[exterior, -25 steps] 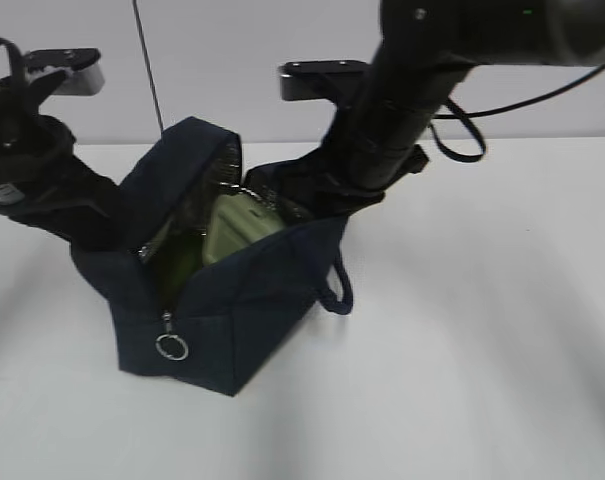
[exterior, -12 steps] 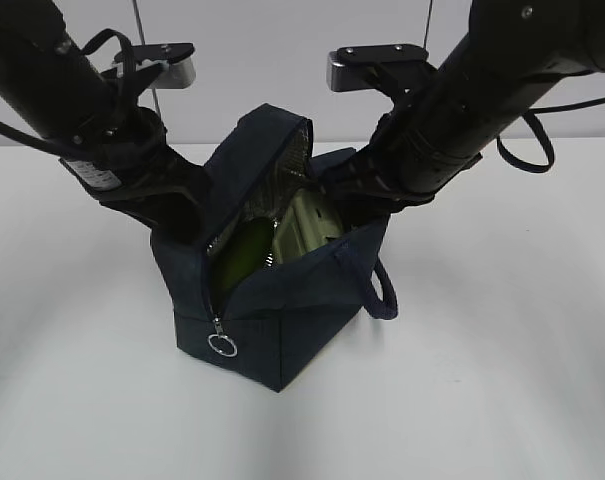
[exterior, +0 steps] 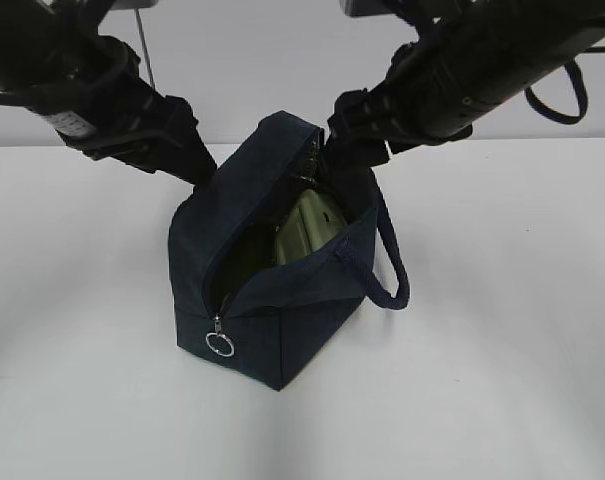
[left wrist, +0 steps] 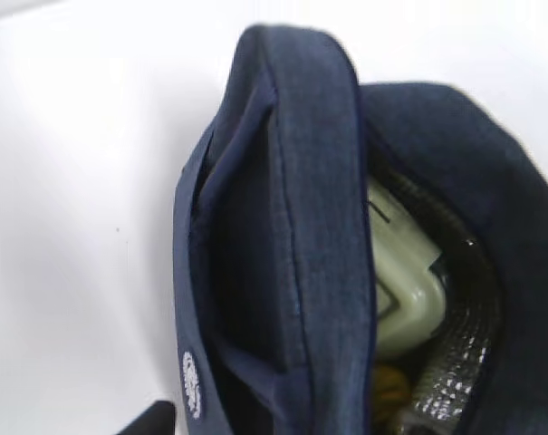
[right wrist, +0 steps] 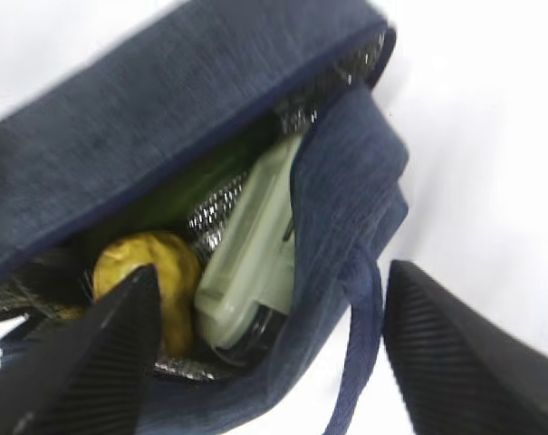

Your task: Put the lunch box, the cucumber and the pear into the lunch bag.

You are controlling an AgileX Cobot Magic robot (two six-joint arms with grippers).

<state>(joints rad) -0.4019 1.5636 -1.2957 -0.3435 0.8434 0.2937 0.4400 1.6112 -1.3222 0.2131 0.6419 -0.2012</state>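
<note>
The navy lunch bag [exterior: 282, 320] stands on the white table with its top open and its flap [exterior: 247, 190] leaning over the opening. Inside it stands the lunch box [exterior: 307, 230] with its sage-green lid [right wrist: 255, 254]. In the right wrist view the yellow pear [right wrist: 151, 267] and the dark green cucumber [right wrist: 192, 186] lie next to it. My right gripper [right wrist: 272, 272] is open above the bag's right wall and loop handle [right wrist: 360, 362], holding nothing. My left gripper [exterior: 197, 165] sits at the outer left side of the flap, part open. The left wrist view shows the bag [left wrist: 292, 254] close up.
The zipper's metal ring pull [exterior: 220, 345] hangs at the bag's front corner. The white table [exterior: 502, 350] surrounds the bag, with a pale wall behind it. Both dark arms reach down from the upper corners.
Both arms have risen and the bag has shifted a little. The flap now leans further over the opening, hiding the cucumber in the exterior view.
</note>
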